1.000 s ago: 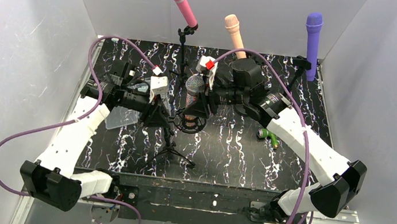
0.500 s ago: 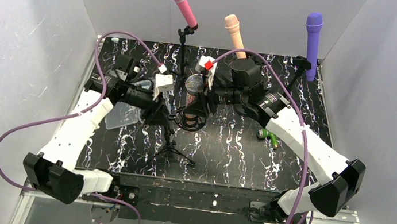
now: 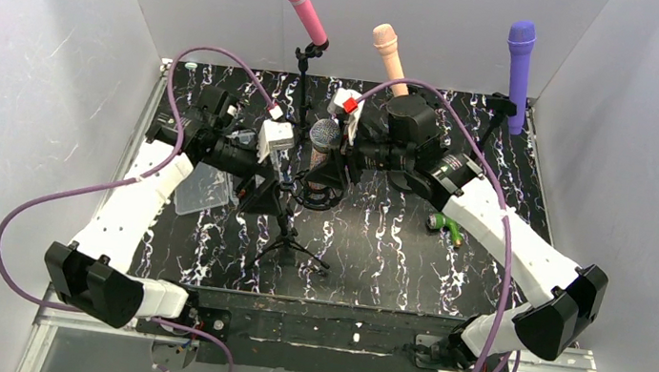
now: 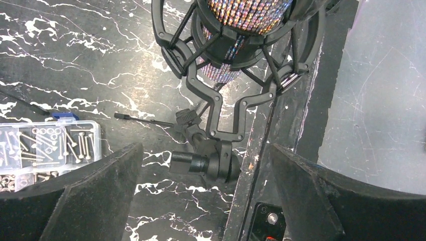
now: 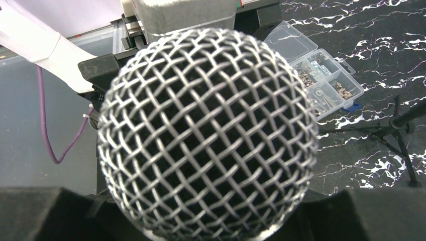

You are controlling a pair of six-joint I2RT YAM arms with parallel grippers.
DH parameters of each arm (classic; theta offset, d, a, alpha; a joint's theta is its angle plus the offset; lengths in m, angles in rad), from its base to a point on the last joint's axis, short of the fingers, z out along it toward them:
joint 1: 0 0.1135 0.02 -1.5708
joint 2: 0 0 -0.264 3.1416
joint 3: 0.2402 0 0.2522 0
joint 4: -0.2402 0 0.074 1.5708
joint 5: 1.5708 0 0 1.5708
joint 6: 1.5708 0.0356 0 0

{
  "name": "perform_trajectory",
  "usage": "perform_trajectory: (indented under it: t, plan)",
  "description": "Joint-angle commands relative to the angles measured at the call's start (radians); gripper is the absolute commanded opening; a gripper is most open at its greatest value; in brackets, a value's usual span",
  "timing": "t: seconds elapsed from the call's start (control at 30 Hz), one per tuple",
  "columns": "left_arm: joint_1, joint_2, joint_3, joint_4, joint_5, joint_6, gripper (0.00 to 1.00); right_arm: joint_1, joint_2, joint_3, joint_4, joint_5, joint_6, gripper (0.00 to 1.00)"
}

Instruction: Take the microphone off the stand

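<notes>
At table [image 3: 394, 252] centre, the right gripper [image 3: 338, 153] is closed on the glittery microphone [image 3: 323, 135], which sits upright in the shock mount [image 4: 221, 95] of the tripod stand [image 3: 285, 238]. The left gripper [image 4: 206, 165] is wide open and holds nothing, its fingers on either side of the mount's joint without touching it. Best move, I'd say: lift straight up along the mount's axis so the elastic cords don't snag, and brace the stand or it may tip. Pink [image 3: 300, 1], peach [image 3: 389, 54] and purple [image 3: 518, 62] mics stand close behind. The screw box [image 4: 45, 150] lies left, clear of the lift.
</notes>
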Motion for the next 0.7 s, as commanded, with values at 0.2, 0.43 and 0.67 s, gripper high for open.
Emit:
perform_trajectory:
  t: [0.2, 0.43, 0.67]
  plan:
    - [-0.031, 0.038, 0.101, -0.056, 0.057, 0.025, 0.98, 0.006, -0.07, -0.056, 0.128, -0.019, -0.013, 0.01]
    - [-0.077, 0.087, 0.128, -0.057, 0.082, 0.038, 0.95, 0.006, -0.071, -0.068, 0.134, -0.033, -0.012, 0.01]
    - [-0.104, 0.12, 0.136, -0.072, 0.092, 0.045, 0.61, 0.007, -0.072, -0.078, 0.144, -0.034, -0.012, 0.01]
